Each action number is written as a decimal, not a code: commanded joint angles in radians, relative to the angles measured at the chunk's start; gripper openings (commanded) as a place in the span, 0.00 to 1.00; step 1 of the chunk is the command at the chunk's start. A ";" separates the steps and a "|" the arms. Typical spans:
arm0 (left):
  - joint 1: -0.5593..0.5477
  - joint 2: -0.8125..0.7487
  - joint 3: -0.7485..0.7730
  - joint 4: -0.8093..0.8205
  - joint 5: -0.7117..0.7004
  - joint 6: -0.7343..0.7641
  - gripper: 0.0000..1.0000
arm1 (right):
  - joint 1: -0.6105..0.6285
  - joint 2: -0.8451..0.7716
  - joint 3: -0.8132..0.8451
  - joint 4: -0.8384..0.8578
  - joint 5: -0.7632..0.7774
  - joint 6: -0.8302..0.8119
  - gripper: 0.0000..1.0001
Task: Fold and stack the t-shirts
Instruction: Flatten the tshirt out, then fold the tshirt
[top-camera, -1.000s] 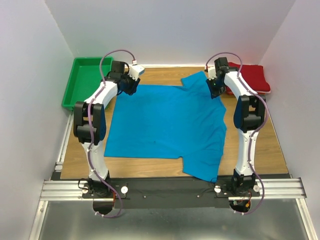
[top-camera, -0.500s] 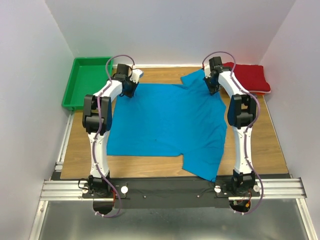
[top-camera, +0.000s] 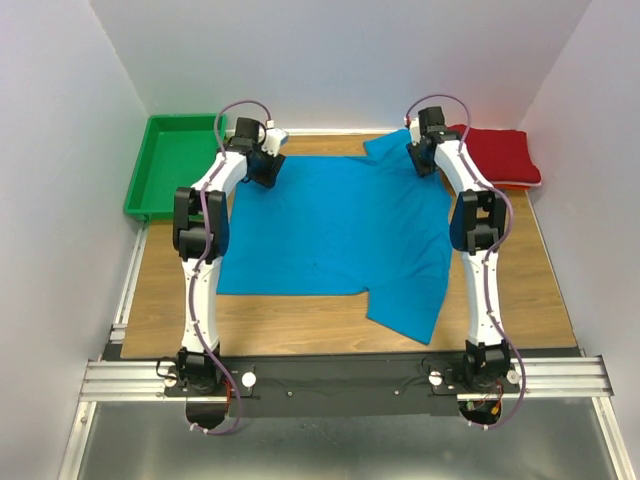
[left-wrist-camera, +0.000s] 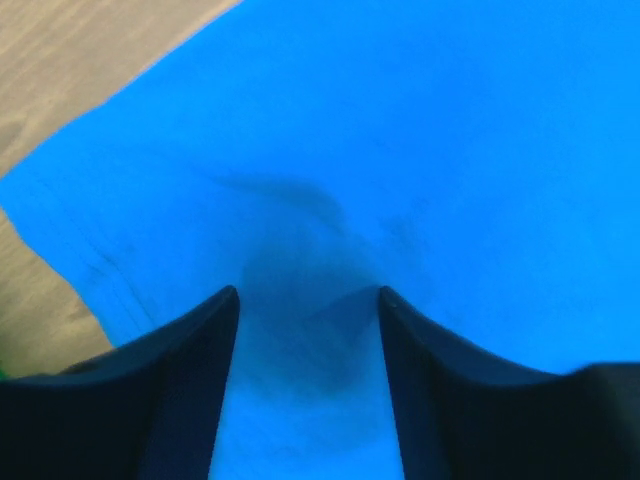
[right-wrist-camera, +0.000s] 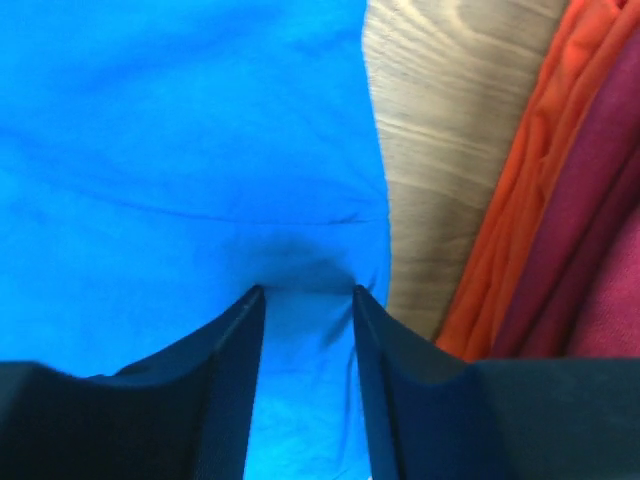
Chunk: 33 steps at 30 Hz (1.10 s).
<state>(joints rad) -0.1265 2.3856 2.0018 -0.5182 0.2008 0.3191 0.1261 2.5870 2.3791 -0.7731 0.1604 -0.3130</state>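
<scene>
Blue t-shirt (top-camera: 330, 230) lies spread flat on the wooden surface (top-camera: 300, 325), its long axis running left to right. The straight hem edge is toward the left arm. The two sleeves stick out on the right arm's side, one at the far edge and one at the near edge. Both tools are at the shirt's far edge, so nearly all the cloth lies from them toward the arm bases. The left tool (left-wrist-camera: 305, 292) hangs over the far left corner with its fingers spread; a shallow, shadowed pucker of cloth sits under the gap and nothing is pinched. The right tool (right-wrist-camera: 307, 288) is over the far right part, by the far sleeve. Its fingers are parted more narrowly, and the cloth beneath looks slack and ungripped. Just to its right the dark red t-shirt (top-camera: 500, 155) sits in a compact bundle in the far right corner, and the green tray (top-camera: 165, 165) is at the far left. By my reading, the blue shirt is laid out but not yet folded. Each arm is nearer its own end of the far edge, so a lengthwise fold would bring that edge toward the bases.
</scene>
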 joint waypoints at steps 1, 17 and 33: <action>0.007 -0.203 -0.047 0.017 0.138 -0.003 0.90 | 0.001 -0.155 -0.059 -0.002 -0.112 -0.006 0.55; 0.008 -0.841 -0.492 -0.019 0.442 0.340 0.91 | 0.003 -0.879 -0.567 -0.029 -0.624 -0.193 1.00; 0.194 -1.201 -1.086 -0.275 0.414 0.979 0.90 | 0.073 -1.266 -1.454 -0.094 -0.352 -0.548 0.66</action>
<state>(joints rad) 0.0692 1.2686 0.9691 -0.8375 0.6514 1.1889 0.1791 1.3682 0.9958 -0.9222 -0.2760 -0.7967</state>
